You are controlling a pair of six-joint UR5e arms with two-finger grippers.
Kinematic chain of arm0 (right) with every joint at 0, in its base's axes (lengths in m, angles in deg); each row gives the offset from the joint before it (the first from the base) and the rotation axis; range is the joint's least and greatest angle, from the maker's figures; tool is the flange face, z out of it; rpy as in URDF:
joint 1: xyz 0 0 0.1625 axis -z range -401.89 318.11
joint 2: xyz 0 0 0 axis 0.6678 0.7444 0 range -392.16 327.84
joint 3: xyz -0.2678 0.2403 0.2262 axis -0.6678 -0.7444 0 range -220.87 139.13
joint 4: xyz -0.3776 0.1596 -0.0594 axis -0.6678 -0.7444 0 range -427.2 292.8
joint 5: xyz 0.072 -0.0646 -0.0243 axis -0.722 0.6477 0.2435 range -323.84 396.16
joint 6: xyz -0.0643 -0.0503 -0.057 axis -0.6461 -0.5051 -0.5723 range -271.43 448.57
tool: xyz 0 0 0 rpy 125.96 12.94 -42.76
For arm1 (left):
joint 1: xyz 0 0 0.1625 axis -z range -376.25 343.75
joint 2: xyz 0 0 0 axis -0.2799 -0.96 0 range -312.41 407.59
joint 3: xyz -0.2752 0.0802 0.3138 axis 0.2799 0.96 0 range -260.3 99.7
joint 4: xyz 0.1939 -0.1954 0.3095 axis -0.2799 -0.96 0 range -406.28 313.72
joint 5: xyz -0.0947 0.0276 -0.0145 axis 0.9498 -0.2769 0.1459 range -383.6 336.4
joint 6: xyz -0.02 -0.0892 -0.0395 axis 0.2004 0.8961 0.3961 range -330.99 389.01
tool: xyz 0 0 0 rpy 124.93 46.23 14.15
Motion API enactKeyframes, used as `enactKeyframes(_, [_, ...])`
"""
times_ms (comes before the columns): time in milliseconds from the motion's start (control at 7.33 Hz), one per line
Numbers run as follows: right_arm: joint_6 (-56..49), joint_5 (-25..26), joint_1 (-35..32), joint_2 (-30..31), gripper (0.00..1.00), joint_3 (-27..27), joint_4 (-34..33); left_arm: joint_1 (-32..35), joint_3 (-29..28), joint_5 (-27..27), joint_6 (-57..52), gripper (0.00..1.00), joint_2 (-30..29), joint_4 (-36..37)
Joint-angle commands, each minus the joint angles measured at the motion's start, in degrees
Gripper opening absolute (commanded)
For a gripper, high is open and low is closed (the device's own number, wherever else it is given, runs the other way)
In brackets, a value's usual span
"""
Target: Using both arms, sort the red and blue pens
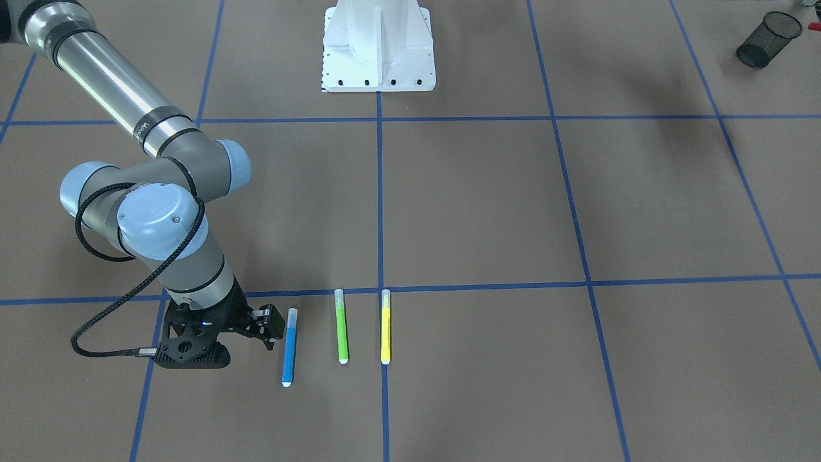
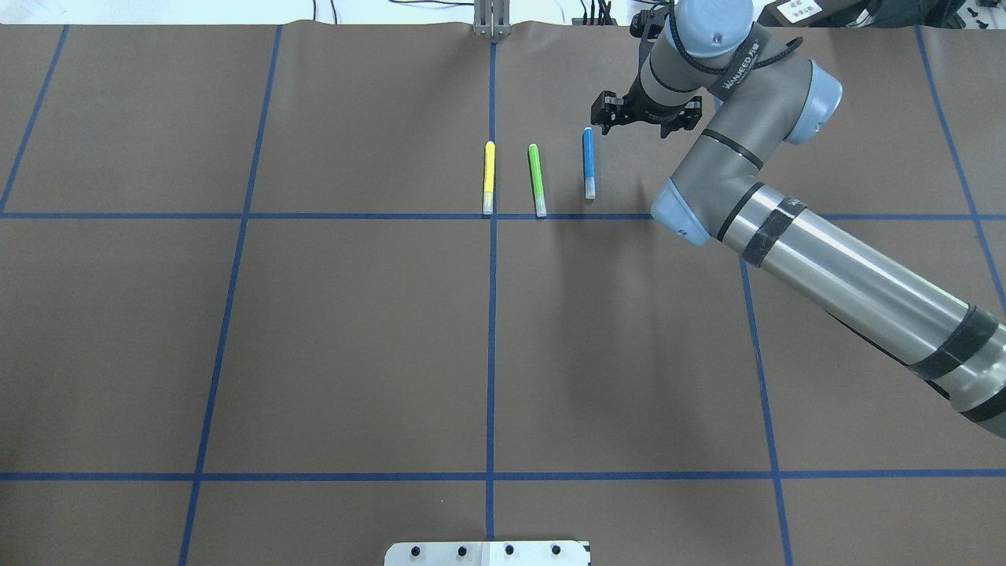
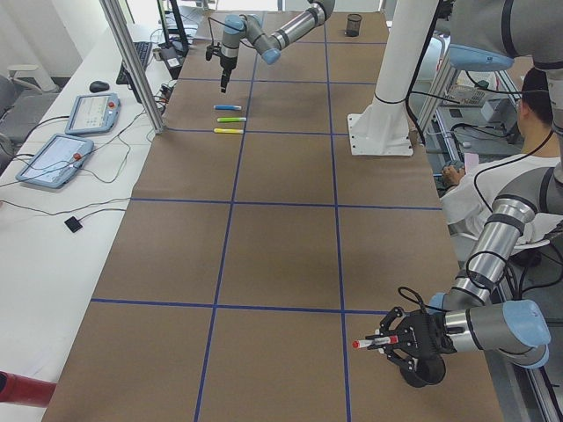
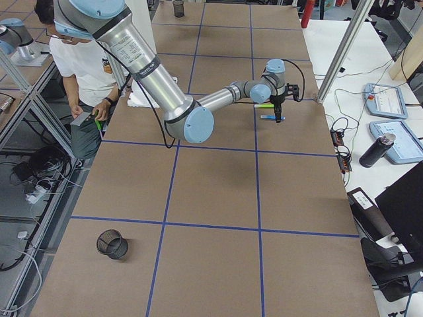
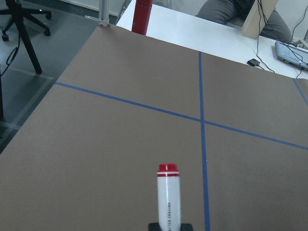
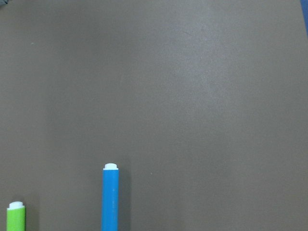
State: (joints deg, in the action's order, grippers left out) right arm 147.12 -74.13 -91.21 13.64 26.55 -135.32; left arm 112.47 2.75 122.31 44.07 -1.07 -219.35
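Note:
The blue pen [image 1: 289, 346] lies flat on the brown table, also visible in the overhead view as the blue pen [image 2: 588, 161] and close up in the right wrist view [image 6: 110, 199]. My right gripper [image 1: 272, 330] hangs just beside it, open and empty, fingers pointing down; from overhead the right gripper [image 2: 607, 114] sits off the pen's far end. At the table's other end my left gripper [image 3: 391, 341] is shut on the red pen [image 3: 369, 343], held level. The left wrist view shows the red pen [image 5: 168, 197] sticking forward, red cap outward.
A green marker [image 1: 342, 326] and a yellow marker [image 1: 385, 327] lie parallel to the blue pen. One black mesh cup [image 1: 768, 40] stands near the left gripper, another [image 4: 112, 244] at the right end. A person [image 3: 528, 132] sits beside the table. A red bottle [image 5: 142, 17] stands past the edge.

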Motion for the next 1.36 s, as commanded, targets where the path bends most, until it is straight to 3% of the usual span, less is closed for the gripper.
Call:
enactKeyframes(0, [0.42, 0.07, 0.1, 0.0, 0.99, 0.0, 0.01, 6.35, -2.45, 0.34, -8.1, 0.0, 0.49, 0.01])
enactKeyframes(409, [0.51, 0.07, 0.18, 0.0, 0.99, 0.08, 0.01, 10.83, -3.77, 1.22, -10.93, 0.0, 2.86, 0.01])
enactKeyframes(1227, [1.21, 0.25, 0.71, -0.09, 0.99, 0.08, 0.09, 11.55, -4.83, 0.43, -19.01, 0.0, 4.45, 2.73])
